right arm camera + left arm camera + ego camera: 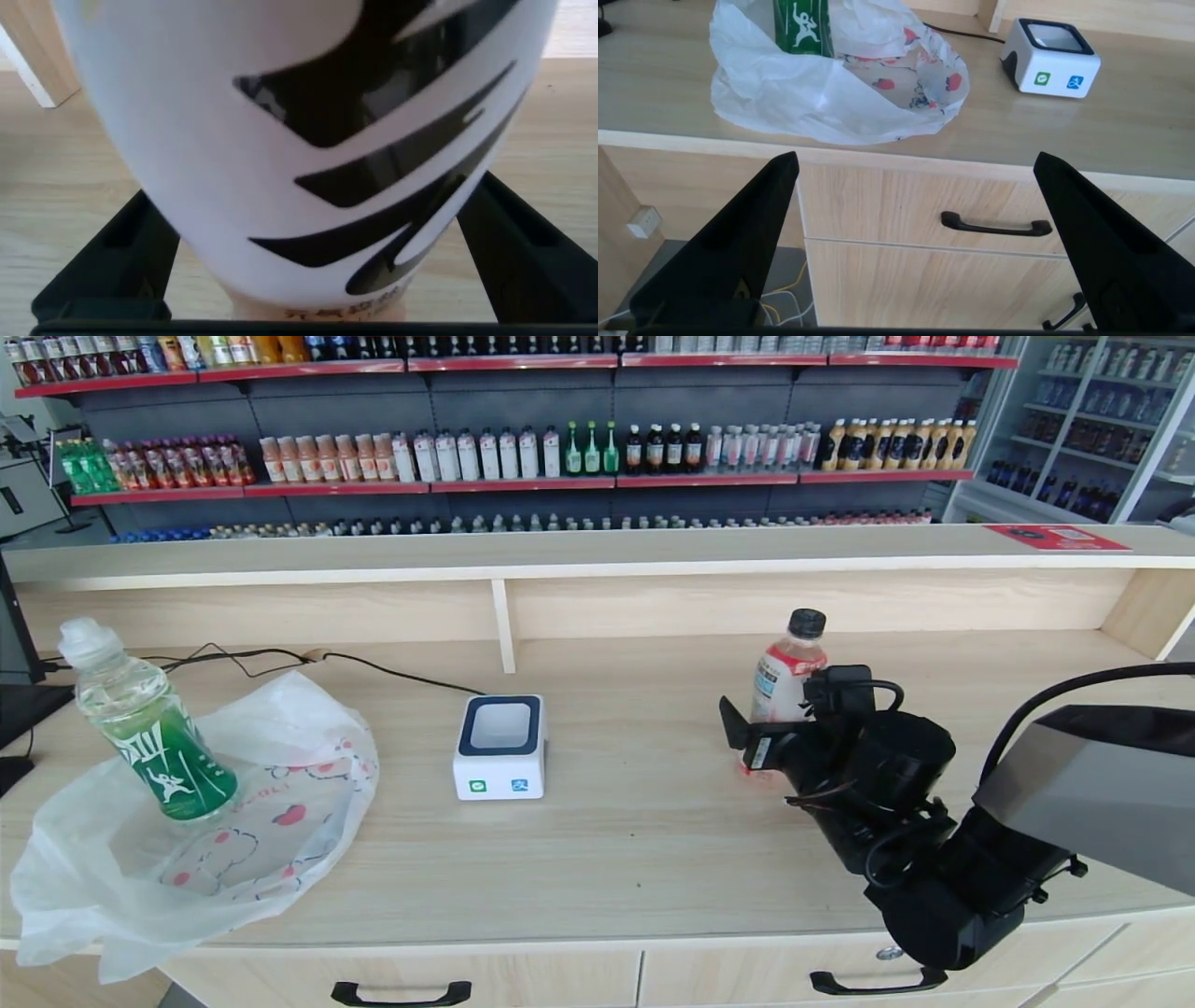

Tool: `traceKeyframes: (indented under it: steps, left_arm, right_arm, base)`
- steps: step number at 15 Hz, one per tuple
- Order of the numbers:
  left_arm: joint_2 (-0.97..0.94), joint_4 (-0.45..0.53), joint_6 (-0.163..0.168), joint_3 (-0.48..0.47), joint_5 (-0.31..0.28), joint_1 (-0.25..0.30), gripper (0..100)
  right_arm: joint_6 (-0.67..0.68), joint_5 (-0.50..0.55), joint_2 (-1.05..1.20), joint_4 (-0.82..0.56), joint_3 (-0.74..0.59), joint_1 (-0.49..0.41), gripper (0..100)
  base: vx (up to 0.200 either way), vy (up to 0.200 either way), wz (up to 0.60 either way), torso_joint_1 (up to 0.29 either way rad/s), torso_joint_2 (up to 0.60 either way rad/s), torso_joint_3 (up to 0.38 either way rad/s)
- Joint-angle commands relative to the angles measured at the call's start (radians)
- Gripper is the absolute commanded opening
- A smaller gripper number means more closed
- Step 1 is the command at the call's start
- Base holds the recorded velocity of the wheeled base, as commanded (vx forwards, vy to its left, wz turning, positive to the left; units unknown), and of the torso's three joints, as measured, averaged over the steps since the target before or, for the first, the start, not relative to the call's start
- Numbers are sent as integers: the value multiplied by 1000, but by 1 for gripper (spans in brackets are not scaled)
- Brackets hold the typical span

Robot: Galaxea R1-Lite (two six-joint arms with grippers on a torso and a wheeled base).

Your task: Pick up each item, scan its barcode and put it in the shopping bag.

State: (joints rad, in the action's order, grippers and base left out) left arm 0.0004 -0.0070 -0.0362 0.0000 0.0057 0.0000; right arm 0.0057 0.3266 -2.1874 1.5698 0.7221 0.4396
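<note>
Where the right gripper (780, 705) (313, 196) sits low on the right of the pale wooden counter (653, 821), its two black fingers (103, 266) are spread to either side of a clear plastic bottle with a black cap and a pink-and-white label (787, 677). A gap shows between each finger and the bottle's base. This bottle stands upright on the counter.

Well to its left, near the middle, sits a white box-shaped scanner with a dark-rimmed window on top (501, 747) (1050, 58). A thin black cable (392, 672) runs from the scanner toward the far left.

At the left end lies a crumpled translucent white shopping bag with red print (280, 803) (831, 93). A clear bottle with a green label and white cap (145, 723) (805, 23) stands among its folds, leaning slightly.

The left gripper (915, 157) hangs below the counter's edge in front of the drawers with black handles (997, 225), fingers wide apart and empty. Shelves of bottled drinks (523, 453) line the back wall.
</note>
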Motion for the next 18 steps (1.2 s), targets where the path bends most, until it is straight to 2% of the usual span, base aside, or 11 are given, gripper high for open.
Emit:
traceKeyframes:
  steps: [1,2,3,18]
  left_arm:
    - [1,-1,-1,0,0,0,100]
    - [1,-1,-1,0,0,0,100]
    - [1,-1,-1,0,0,0,100]
    - [1,-1,-1,0,0,0,100]
  right_arm:
    - [2,0,-9,1,5,-2,100]
    - [2,0,-11,1,7,-2,100]
    - [2,0,-12,1,8,-2,0]
    - [0,0,29,1,20,4,0]
  base:
    - [0,0,0,0,0,0]
    - [0,0,0,0,0,0]
    - [0,0,0,0,0,0]
    - [0,0,0,0,0,0]
